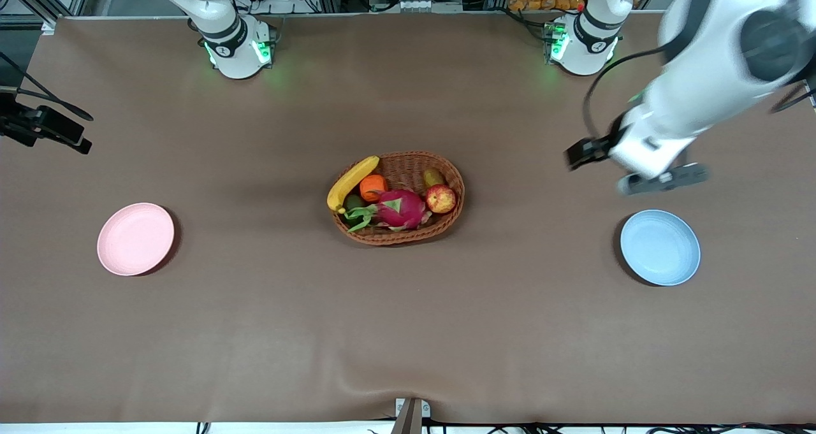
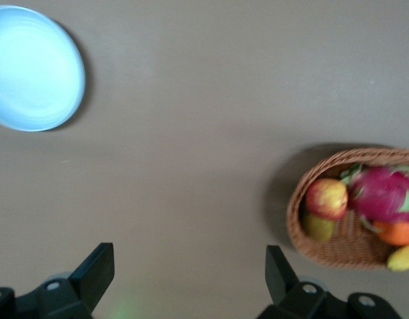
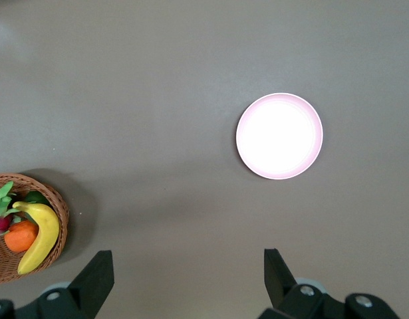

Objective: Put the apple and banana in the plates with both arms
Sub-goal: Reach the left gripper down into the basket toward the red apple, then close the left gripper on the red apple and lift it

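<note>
1. Apple (image 1: 440,199) and banana (image 1: 351,182) lie in the basket (image 1: 446,227) mid-counter (image 1: 408,332).
2. Pink plate (image 1: 135,238) and blue plate (image 1: 660,247) sit bare at opposite ends.
3. Left claw (image 2: 189,279) hangs wide and empty over bare counter near the blue plate.
4. Right claw (image 3: 188,279) is wide and empty.

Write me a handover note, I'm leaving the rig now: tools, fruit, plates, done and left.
Left tool: open, empty, above bare table between basket and blue plate.
Right tool: open, empty, above bare table between basket and pink plate.
Apple and banana: in the basket.
Done: nothing.
Left: both fruits to the plates.
</note>
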Motion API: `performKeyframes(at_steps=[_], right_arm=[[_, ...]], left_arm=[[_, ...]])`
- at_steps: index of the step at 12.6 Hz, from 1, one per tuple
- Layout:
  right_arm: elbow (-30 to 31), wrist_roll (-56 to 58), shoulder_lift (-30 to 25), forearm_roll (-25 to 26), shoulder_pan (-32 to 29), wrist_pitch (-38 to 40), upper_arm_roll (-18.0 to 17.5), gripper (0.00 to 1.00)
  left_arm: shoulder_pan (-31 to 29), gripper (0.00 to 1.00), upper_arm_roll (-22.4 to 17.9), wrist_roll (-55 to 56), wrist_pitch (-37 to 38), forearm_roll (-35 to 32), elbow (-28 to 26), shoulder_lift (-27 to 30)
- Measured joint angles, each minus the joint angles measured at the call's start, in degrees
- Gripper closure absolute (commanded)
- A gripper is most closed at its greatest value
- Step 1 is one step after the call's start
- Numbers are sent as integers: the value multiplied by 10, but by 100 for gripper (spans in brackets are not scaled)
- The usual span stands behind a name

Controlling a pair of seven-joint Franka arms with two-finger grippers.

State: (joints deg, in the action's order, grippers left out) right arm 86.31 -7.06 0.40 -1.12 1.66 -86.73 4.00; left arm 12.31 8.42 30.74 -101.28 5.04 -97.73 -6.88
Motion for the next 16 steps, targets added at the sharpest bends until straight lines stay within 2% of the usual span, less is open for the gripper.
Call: performKeyframes(at_steps=[3,6,11,16], right_arm=[[0,0,0,0,0,0,0,0],[0,0,0,0,0,1,0,0],[1,0,0,0,0,1,0,0],[1,0,0,0,0,1,0,0]], left_arm=[[2,0,62,107,-125,5,-71,-24],[18,0,109,250,-244,6,-92,-76],[73,0,113,357,-393,6,-98,-169],[85,0,112,371,-420,-21,-110,-200]])
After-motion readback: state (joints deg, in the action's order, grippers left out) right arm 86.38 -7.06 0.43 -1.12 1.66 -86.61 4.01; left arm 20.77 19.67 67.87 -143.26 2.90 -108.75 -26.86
